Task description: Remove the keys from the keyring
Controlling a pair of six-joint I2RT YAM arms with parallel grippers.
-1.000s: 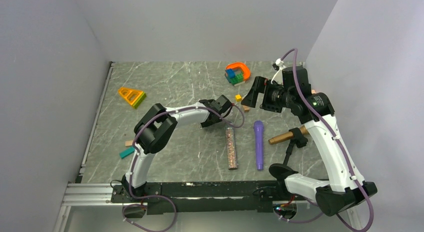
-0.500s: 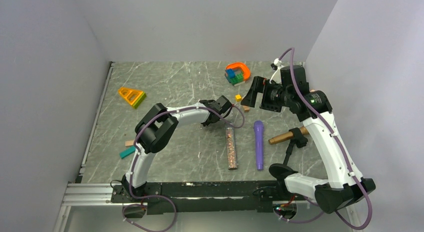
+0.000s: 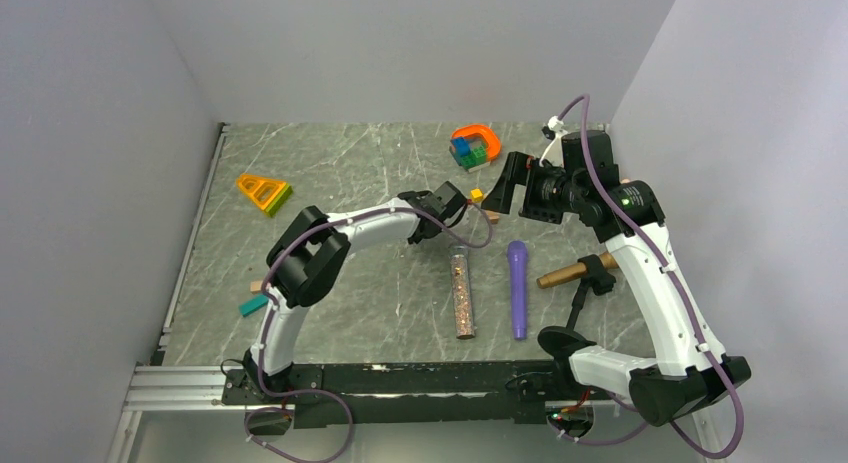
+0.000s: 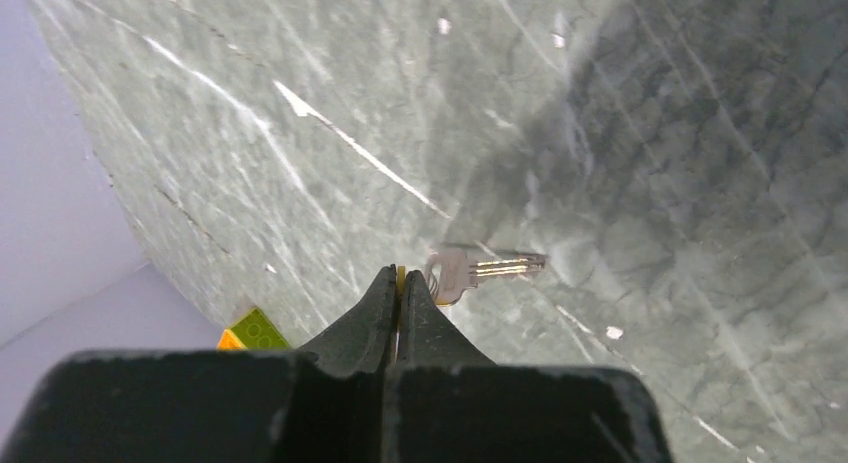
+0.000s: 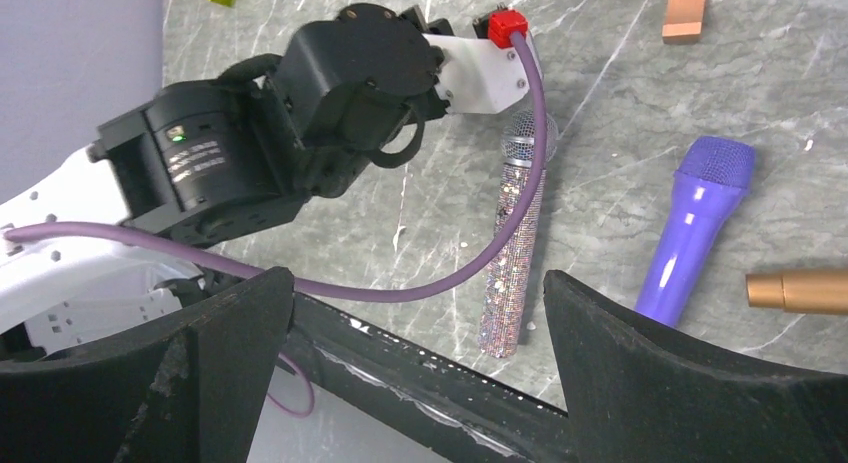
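The key (image 4: 485, 269) lies with its long axis across the left wrist view, blade pointing right, its head and small ring (image 4: 434, 286) just beside the tips of the left fingers (image 4: 372, 318); those fingers are pressed together on a yellow sliver (image 4: 399, 274); the top view is too coarse to show key or ring; the right wrist view and the top view show the right fingers (image 5: 650, 373) spread wide; the tabletop (image 3: 350, 163) is grey-green veined stone, with plain pale walls around it.

Grey marble tbl (image 3: 330, 168), pale walls (image 3: 400, 43)
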